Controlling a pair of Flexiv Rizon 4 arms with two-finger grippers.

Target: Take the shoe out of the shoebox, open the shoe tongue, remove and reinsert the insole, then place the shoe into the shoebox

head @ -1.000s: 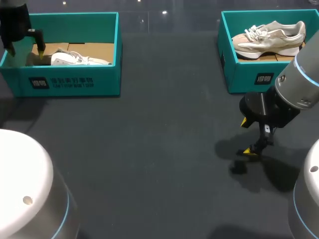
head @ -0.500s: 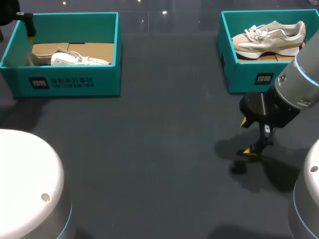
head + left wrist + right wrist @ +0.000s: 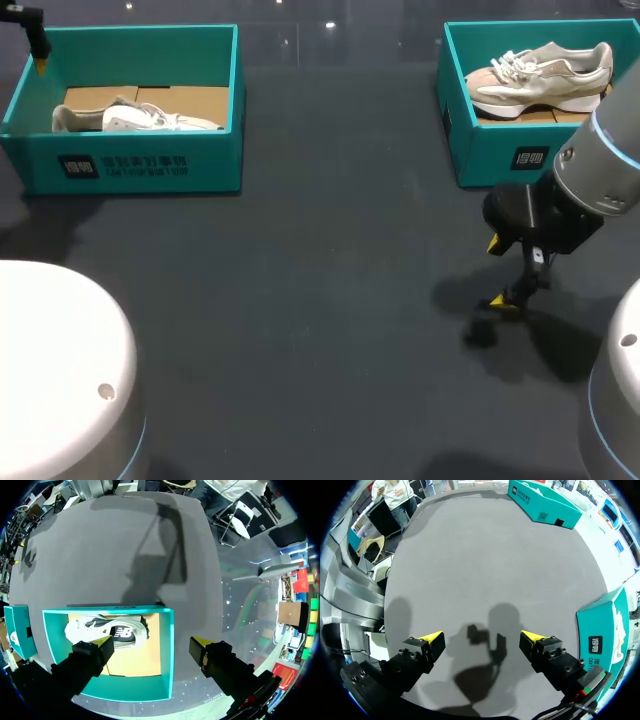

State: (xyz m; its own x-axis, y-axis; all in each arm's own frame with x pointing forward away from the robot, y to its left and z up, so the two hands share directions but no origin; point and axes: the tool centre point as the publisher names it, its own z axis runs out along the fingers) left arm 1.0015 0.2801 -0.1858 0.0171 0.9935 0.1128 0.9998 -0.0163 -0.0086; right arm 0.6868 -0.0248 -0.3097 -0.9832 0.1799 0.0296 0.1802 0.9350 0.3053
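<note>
A white shoe (image 3: 140, 118) lies on its side in the left teal shoebox (image 3: 130, 165). My left gripper (image 3: 34, 45) hangs above that box's far left corner, only partly in the head view. In the left wrist view the gripper (image 3: 154, 644) is open and empty, high above the shoebox (image 3: 169, 650), with the white shoe (image 3: 107, 630) ahead of one finger. A beige shoe (image 3: 540, 75) rests in the right teal shoebox (image 3: 500, 150). My right gripper (image 3: 500, 275) stands open and empty well above the table, in front of that box; its view shows the gripper (image 3: 483, 639) over bare tabletop.
The dark grey table (image 3: 300, 280) stretches between the two boxes. In the right wrist view the near shoebox (image 3: 605, 630) is beside one finger and the other shoebox (image 3: 542, 502) stands far across the table.
My left gripper has lifted up and away from the left end of the left shoebox, toward the far left corner. The shoe stays in the box. The right arm is starting to move.
</note>
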